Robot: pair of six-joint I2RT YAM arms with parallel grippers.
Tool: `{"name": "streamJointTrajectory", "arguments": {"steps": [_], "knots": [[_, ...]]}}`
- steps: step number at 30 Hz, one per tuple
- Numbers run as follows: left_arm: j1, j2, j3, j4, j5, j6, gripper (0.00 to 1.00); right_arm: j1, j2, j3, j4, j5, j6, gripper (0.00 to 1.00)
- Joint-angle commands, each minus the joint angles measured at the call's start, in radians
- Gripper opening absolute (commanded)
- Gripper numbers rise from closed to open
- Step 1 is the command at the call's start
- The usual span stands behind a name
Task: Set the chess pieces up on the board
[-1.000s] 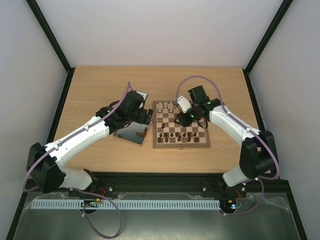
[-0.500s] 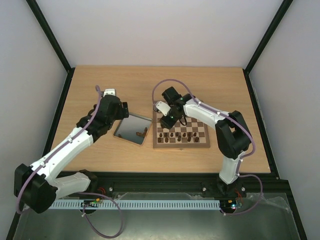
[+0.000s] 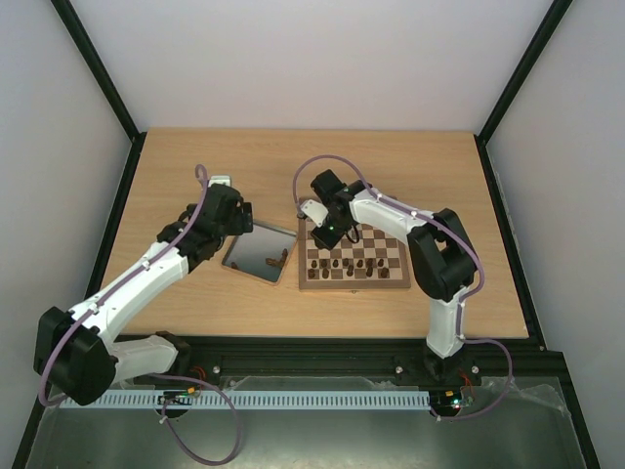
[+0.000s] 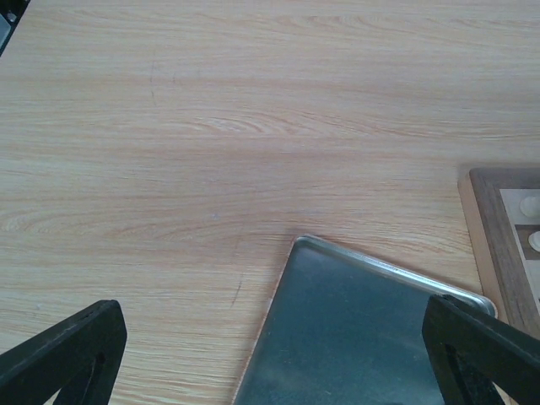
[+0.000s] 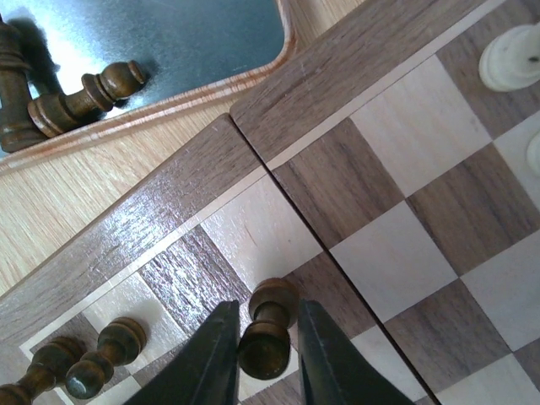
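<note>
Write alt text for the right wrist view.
The right gripper clamps a dark pawn standing on the board near its edge. Two more dark pawns stand at lower left; beyond the border, a metal tray holds further dark pieces, and cream pieces sit at upper right.

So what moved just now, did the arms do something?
The left fingers pulled off the tray to its left, staying open. The right fingers swung across the board to its left edge and closed on a dark pawn. Tray and board stayed put.
</note>
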Motion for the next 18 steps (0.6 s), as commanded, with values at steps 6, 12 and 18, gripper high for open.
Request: {"name": "streamJointTrajectory", "arguments": {"steps": [6,12,18], "knots": [[0.005,-0.003,0.022,0.001,0.009,0.036,0.99,0.005,-0.008,0.014,-0.082,0.011,0.014,0.1],[0.004,-0.004,0.019,0.0,0.012,0.041,0.99,-0.066,-0.087,-0.006,-0.102,-0.014,0.02,0.06],[0.004,0.001,0.018,0.001,0.024,0.046,0.99,-0.196,-0.217,-0.073,-0.14,-0.042,0.007,0.06]]}}
